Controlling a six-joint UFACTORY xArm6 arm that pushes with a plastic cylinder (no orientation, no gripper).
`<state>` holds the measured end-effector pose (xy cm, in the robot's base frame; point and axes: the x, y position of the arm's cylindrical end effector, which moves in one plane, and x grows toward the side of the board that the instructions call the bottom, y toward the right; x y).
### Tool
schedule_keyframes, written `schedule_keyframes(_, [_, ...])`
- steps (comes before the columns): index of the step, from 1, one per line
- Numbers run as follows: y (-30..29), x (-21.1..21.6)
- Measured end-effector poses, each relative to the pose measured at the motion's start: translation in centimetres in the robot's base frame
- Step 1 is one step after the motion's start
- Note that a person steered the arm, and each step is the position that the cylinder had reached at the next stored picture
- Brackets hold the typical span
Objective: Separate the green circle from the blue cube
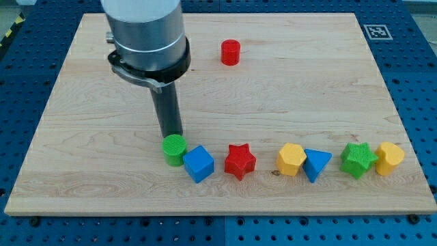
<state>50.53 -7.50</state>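
Near surface (95,102) bottom: my tip (172,134), bare rod tool grasping nothing, touches green circle (174,149) at 12 o'clock. Blue cube (199,163) touching at its 4 o'clock. Separation not yet done.

No readable text or numbers; only a black-and-white fiducial marker (377,31) on the board's (287,102) corner.

A robotics lab bench, by its signs: a pale wooden board (273,89) lying on a blue perforated mounting plate (410,41), a printed square fiducial tag (376,31) at one corner, yellow-black hazard tape (9,34) at the view's top left.
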Motion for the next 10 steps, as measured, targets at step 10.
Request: schedule_keyframes(10, [0.4, 0.3])
